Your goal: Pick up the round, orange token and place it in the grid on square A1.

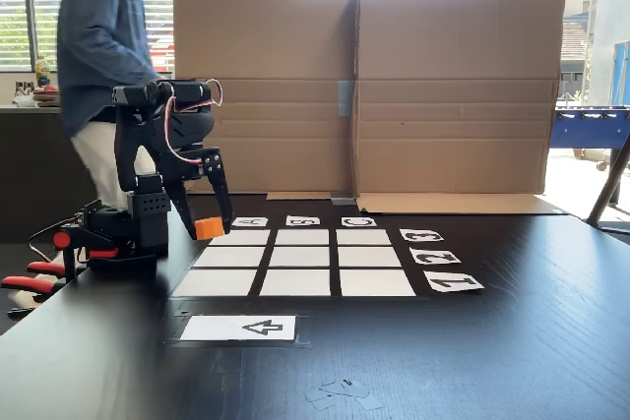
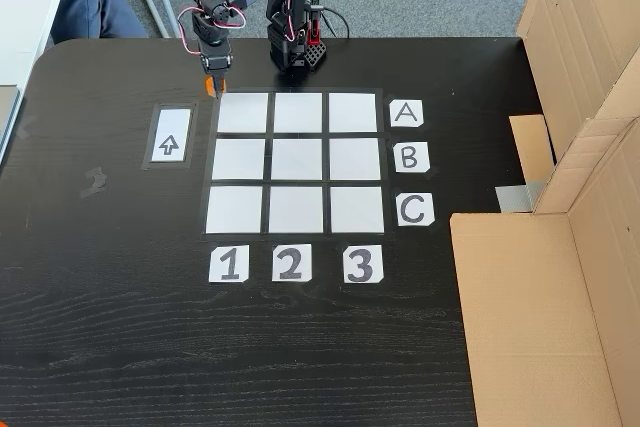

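Gripping the token (image 1: 209, 228) between its two black fingers, the end effector (image 1: 207, 231) points downward at left of centre in a fixed view, closed on the small orange cylinder. In this view the token sits at the near left corner of the grid (image 1: 301, 260), beside the first label card in the back row; it is held clear of the table (image 1: 512, 361).

In a fixed view from above, the end effector (image 2: 211, 87) appears in the upper left of the frame, with the token (image 2: 210, 84) visible as an orange patch just outside the upper left corner of the grid (image 2: 296, 162). Square A1 (image 2: 242, 113) is the white cell immediately right of the token, in line with the "A" card (image 2: 404, 113) and the "1" card (image 2: 228, 264).

The arrow card (image 2: 169, 136) lies left of the grid. Cardboard panels (image 1: 364, 86) stand behind the table, and a person (image 1: 98, 56) stands at the upper left.
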{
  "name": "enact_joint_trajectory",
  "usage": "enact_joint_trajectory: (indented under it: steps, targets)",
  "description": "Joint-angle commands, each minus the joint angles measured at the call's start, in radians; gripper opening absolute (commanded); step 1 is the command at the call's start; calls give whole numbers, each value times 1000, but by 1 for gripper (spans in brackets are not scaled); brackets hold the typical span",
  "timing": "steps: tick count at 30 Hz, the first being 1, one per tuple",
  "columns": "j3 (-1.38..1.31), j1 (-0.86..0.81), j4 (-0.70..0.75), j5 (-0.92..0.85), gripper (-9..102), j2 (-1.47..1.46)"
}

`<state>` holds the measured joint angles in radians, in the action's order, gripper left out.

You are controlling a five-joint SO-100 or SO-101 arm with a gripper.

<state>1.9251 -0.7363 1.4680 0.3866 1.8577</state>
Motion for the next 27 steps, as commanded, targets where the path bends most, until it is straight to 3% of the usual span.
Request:
enact_joint_trajectory:
  steps: [1,14,27]
  targets:
    - [100,61,-46,0,0,84]
    - [364,107,-256,-5,0,87]
    - [385,84,-383,-6,0,-74]
